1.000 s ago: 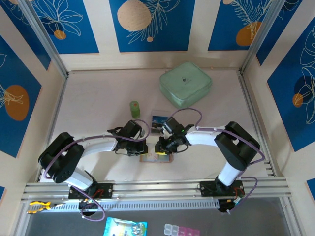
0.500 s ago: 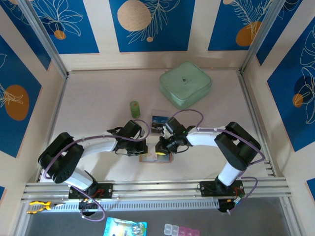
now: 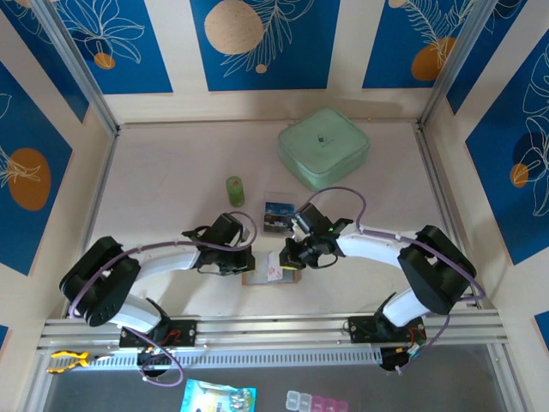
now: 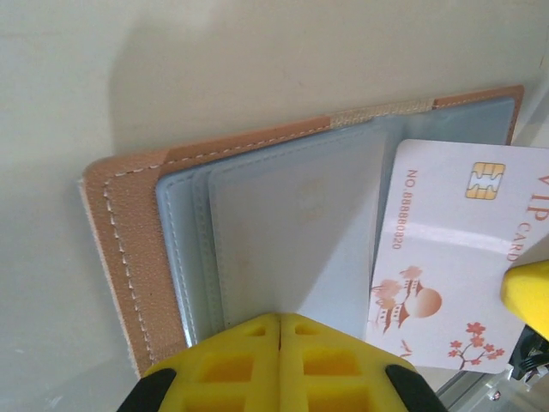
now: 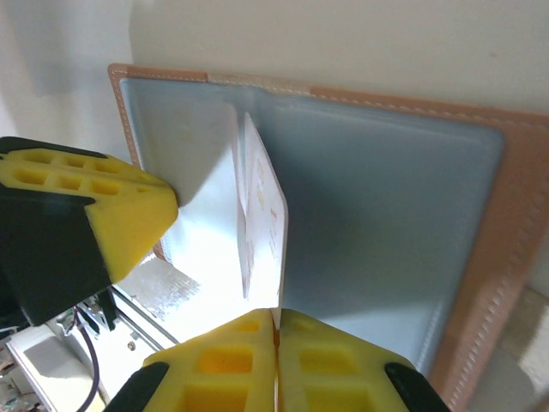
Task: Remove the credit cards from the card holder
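Note:
The tan card holder (image 3: 257, 277) lies open near the table's front edge, its grey-blue inside (image 5: 386, 215) facing up. My right gripper (image 5: 276, 313) is closing on the edge of a white credit card (image 5: 262, 206) with orange markings and a gold chip (image 4: 446, 249). The card stands up out of the holder's middle fold (image 3: 274, 264). My left gripper (image 4: 280, 318) is shut on a clear inner sleeve of the card holder (image 4: 129, 249), on its left half. A clear plastic case with a blue and black label lies on the table just behind the grippers.
A pale green lidded box (image 3: 322, 146) sits at the back right. A small green cylinder (image 3: 234, 190) stands left of the clear plastic case. The metal rail (image 3: 274, 330) runs along the near edge, close to the holder.
My right gripper has nearly shut on the white card and raised its edge from the holder. The right arm's elbow has swung outward to the right. The left gripper has stayed shut in place.

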`<action>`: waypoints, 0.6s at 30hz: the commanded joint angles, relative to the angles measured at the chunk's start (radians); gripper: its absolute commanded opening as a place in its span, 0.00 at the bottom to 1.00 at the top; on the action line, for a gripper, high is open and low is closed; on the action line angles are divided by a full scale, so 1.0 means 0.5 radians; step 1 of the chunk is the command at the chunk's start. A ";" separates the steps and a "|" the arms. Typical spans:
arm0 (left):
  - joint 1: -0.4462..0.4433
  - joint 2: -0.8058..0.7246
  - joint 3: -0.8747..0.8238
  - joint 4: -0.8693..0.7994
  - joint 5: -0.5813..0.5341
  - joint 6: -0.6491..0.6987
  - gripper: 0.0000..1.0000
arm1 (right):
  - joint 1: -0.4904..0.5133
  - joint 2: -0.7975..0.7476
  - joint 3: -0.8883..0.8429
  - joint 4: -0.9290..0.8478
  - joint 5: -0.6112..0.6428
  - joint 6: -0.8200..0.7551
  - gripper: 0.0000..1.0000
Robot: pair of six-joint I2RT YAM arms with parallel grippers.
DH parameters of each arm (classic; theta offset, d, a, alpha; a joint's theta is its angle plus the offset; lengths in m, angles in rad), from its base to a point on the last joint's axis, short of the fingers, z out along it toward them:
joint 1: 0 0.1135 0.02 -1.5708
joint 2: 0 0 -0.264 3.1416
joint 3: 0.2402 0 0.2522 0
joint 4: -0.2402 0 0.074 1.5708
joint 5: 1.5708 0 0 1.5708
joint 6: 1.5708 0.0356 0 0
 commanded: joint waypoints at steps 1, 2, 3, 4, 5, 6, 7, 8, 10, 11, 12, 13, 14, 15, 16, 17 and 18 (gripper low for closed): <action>-0.009 -0.029 -0.053 -0.070 -0.057 -0.031 0.01 | -0.015 -0.035 0.041 -0.229 0.050 -0.091 0.09; -0.009 -0.034 -0.050 -0.068 -0.059 -0.032 0.01 | -0.013 -0.033 0.055 -0.239 0.043 -0.101 0.09; -0.009 -0.036 -0.045 -0.070 -0.061 -0.032 0.01 | -0.013 -0.031 0.065 -0.240 0.035 -0.109 0.09; -0.009 -0.038 -0.035 -0.073 -0.059 -0.031 0.01 | -0.013 -0.032 0.074 -0.240 0.024 -0.109 0.08; -0.008 -0.041 -0.025 -0.075 -0.065 -0.027 0.02 | -0.011 -0.039 0.083 -0.240 0.024 -0.107 0.08; -0.008 -0.041 -0.016 -0.081 -0.067 -0.023 0.02 | -0.012 -0.042 0.094 -0.240 0.022 -0.110 0.08; -0.008 -0.042 -0.006 -0.090 -0.071 -0.018 0.02 | -0.011 -0.047 0.104 -0.245 0.024 -0.113 0.08; -0.009 -0.048 0.007 -0.099 -0.077 -0.011 0.03 | -0.010 -0.050 0.119 -0.257 0.030 -0.119 0.08; -0.009 -0.057 0.028 -0.121 -0.089 0.000 0.04 | -0.010 -0.062 0.147 -0.284 0.041 -0.135 0.08; -0.008 -0.062 0.037 -0.132 -0.096 0.006 0.04 | -0.010 -0.069 0.163 -0.299 0.047 -0.144 0.08; -0.009 -0.071 0.043 -0.138 -0.100 0.008 0.04 | -0.015 -0.072 0.174 -0.313 0.054 -0.157 0.08; -0.009 -0.077 0.048 -0.143 -0.108 0.012 0.04 | -0.013 -0.074 0.191 -0.336 0.062 -0.174 0.07; -0.009 -0.084 0.053 -0.147 -0.112 0.013 0.04 | -0.016 -0.073 0.208 -0.363 0.073 -0.190 0.07; -0.006 -0.090 0.057 -0.152 -0.117 0.017 0.04 | -0.016 -0.074 0.233 -0.393 0.086 -0.217 0.06; -0.001 -0.099 0.063 -0.154 -0.121 0.020 0.04 | -0.022 -0.067 0.256 -0.434 0.101 -0.252 0.05; 0.000 -0.104 0.069 -0.161 -0.123 0.027 0.04 | -0.022 -0.058 0.279 -0.469 0.118 -0.285 0.04; -0.001 -0.114 0.075 -0.168 -0.128 0.031 0.04 | -0.025 -0.049 0.311 -0.511 0.136 -0.339 0.03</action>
